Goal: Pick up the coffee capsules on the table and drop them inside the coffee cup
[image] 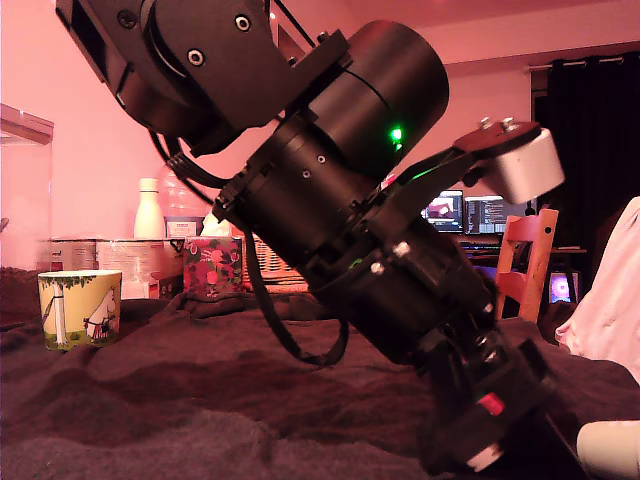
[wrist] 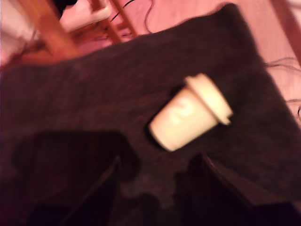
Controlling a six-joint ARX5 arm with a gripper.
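A cream-white coffee capsule [wrist: 190, 113] lies on its side on the dark brown blanket of the table [wrist: 84, 103], its rimmed top pointing away from the gripper. My gripper [wrist: 155, 188] is open just short of it, with dark fingers [wrist: 101, 193] to either side and nothing between them. In the exterior view the arm [image: 360, 200] leans down to the right, its fingertips are cut off by the frame, and a cream shape [image: 612, 448] shows at the bottom right corner. The yellow-green coffee cup [image: 80, 308] stands upright far off at the exterior view's left.
A floral box [image: 212, 265] and a white bottle [image: 148, 208] stand behind the cup. A wooden chair [image: 525, 265] and lit monitors [image: 465, 212] lie beyond the table. The blanket's edge [wrist: 263, 61] runs close past the capsule, with pink floor beyond.
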